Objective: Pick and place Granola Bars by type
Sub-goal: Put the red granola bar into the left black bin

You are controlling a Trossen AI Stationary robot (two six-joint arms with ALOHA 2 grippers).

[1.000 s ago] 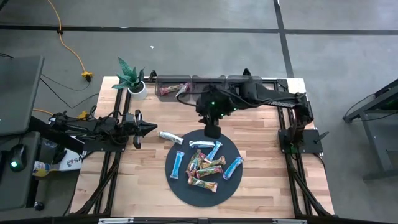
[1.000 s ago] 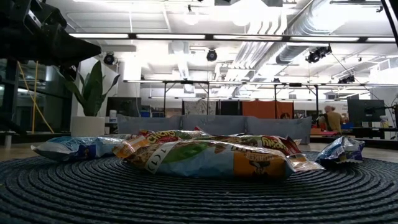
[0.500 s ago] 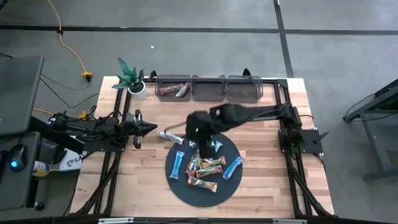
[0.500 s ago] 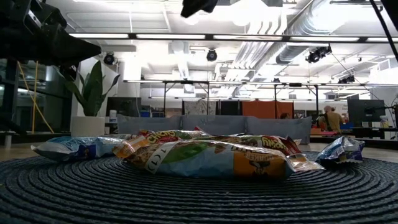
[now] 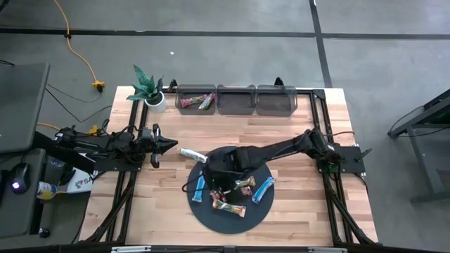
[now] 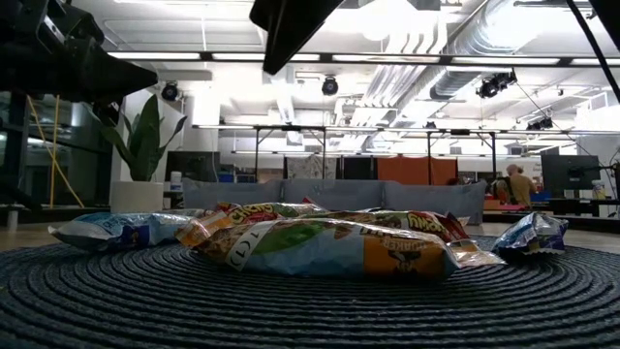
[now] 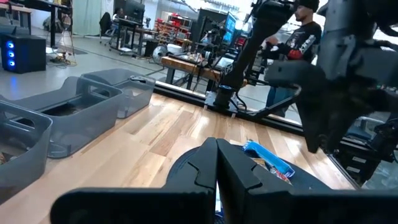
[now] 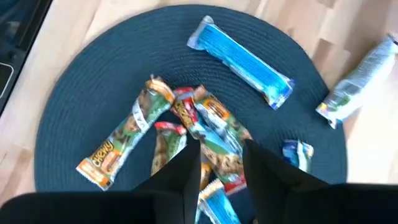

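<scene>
**Right gripper well above the bar pile, jaws parted and empty**

While the left arm waits at the table's left edge, the right arm reaches across and hangs over the dark round mat. In the right wrist view the right gripper points down at the heap, its two fingers apart with a gap between them and nothing held in it. The tips are clear of the wrappers.

Granola Bars lie piled near the mat's middle, green-brown multicolour wrappers overlapping each other, some red showing. One multicolour bar lies splayed off the pile's side. One light blue bar sits alone near the mat's rim, apart from the pile. Another silvery-blue bar lies off the mat on the wooden table, just beside the mat's edge. In the high view the arm covers part of the pile; blue bars show on either side of it.

Three clear bins stand in a row at the table's far edge; the leftmost holds a couple of bars, the other two look bare. A potted plant stands beside the bins' left end.

The left gripper rests pointing toward the mat, fingers together in its wrist view.
</scene>
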